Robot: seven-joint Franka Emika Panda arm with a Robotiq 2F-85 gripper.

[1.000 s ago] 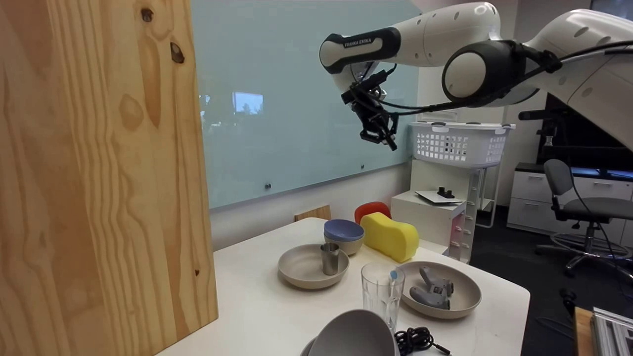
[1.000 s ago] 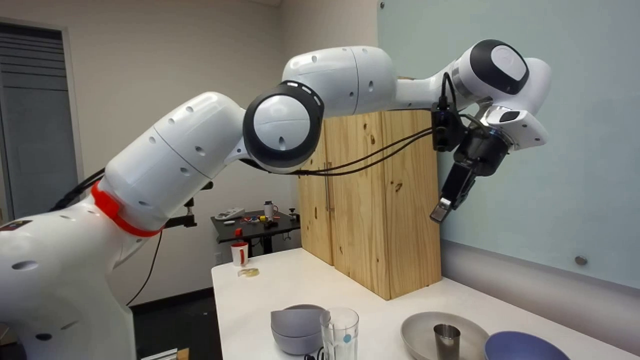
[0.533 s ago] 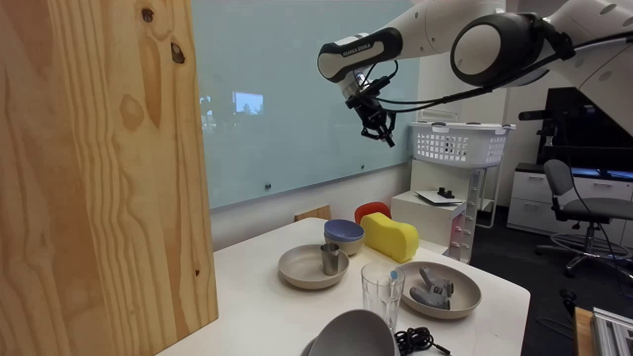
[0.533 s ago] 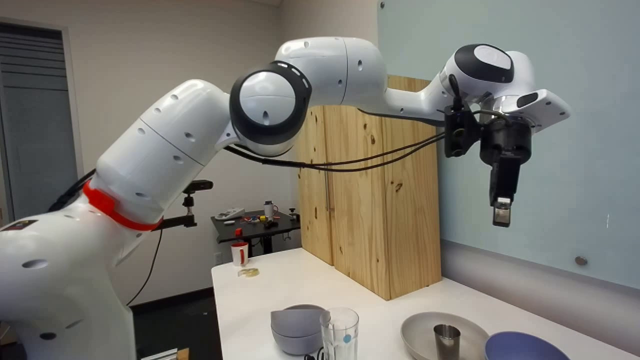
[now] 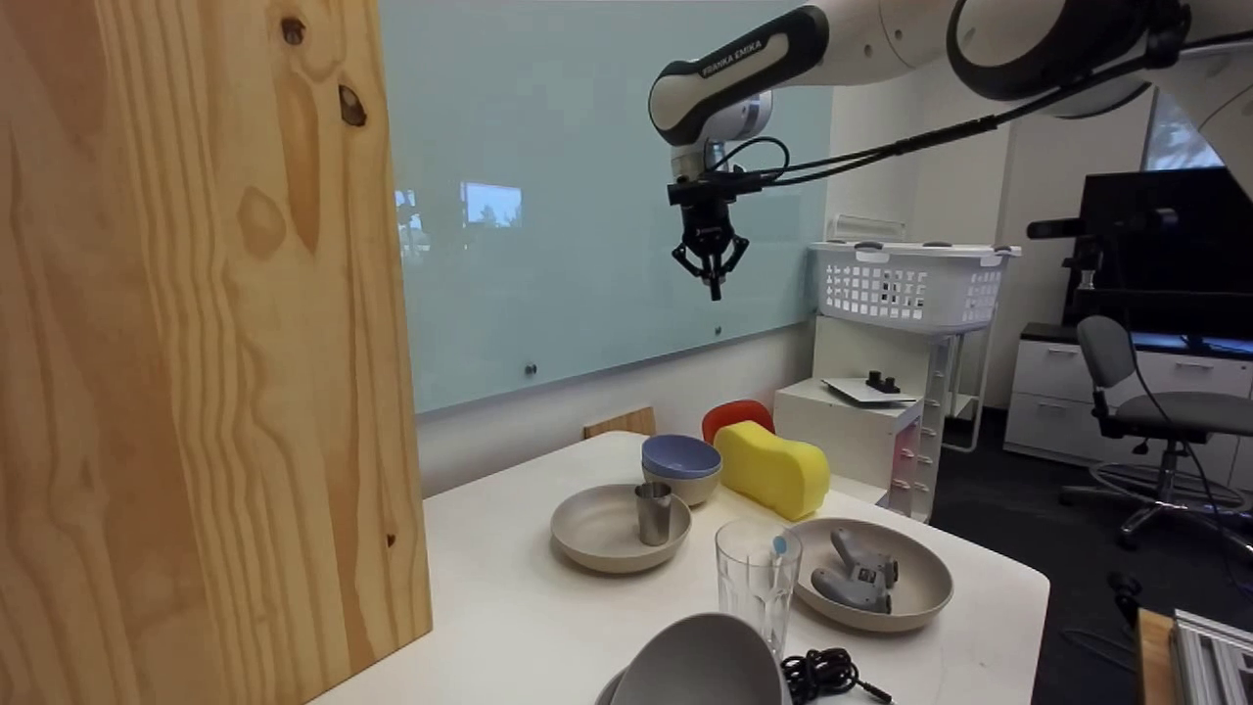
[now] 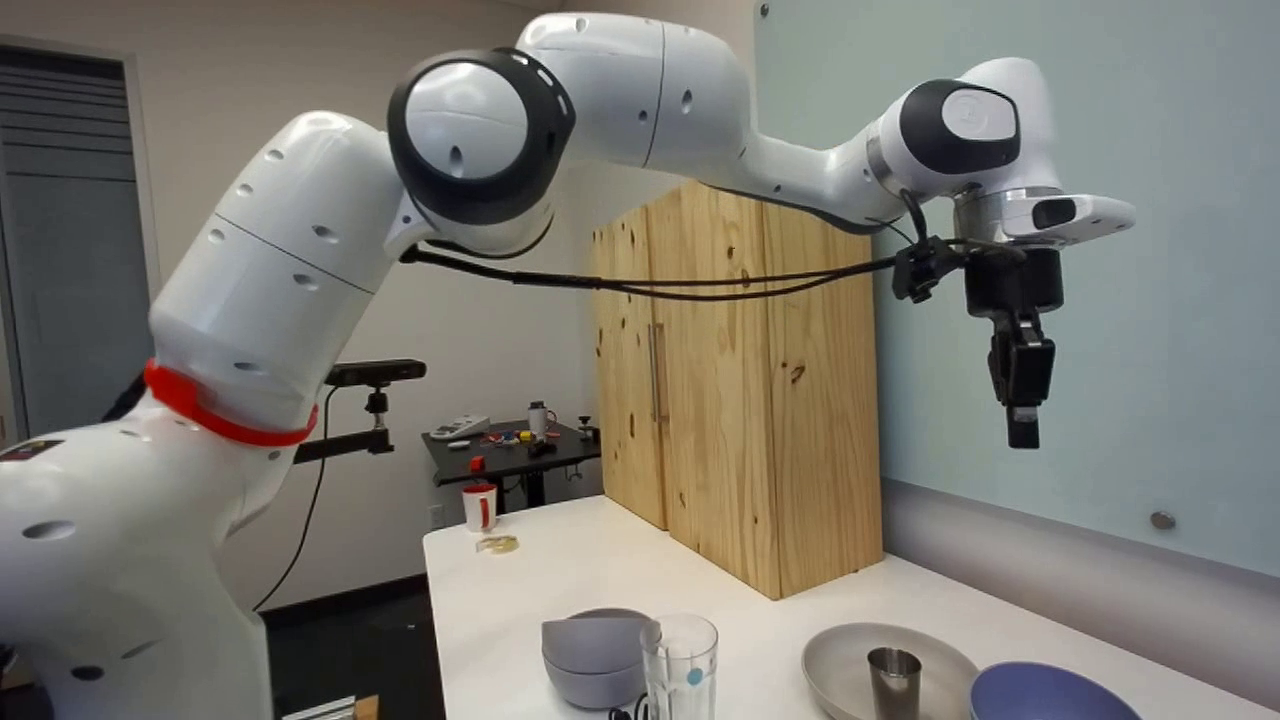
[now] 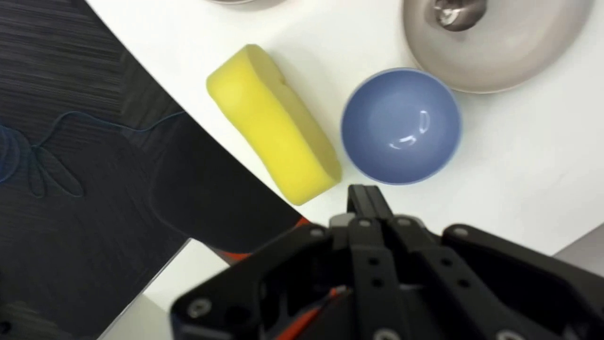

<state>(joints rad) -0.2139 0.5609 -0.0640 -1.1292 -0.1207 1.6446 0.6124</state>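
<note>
in an exterior view: gripper pointing down, fingers together, well above the bench. open air between it and the blue bowl. bowl nested in a beige bowl toward bench far end, yellow sponge just beside. gray gamepad in a shallow dish near side edge.
in an exterior view: wooden cabinet well apart from gripper, glass board behind. steel cup upright in another dish.
wrist view: sponge runs along bench edge, near end almost at it. gap sponge–blue bowl tight at gripper end, wider farther out.
</note>
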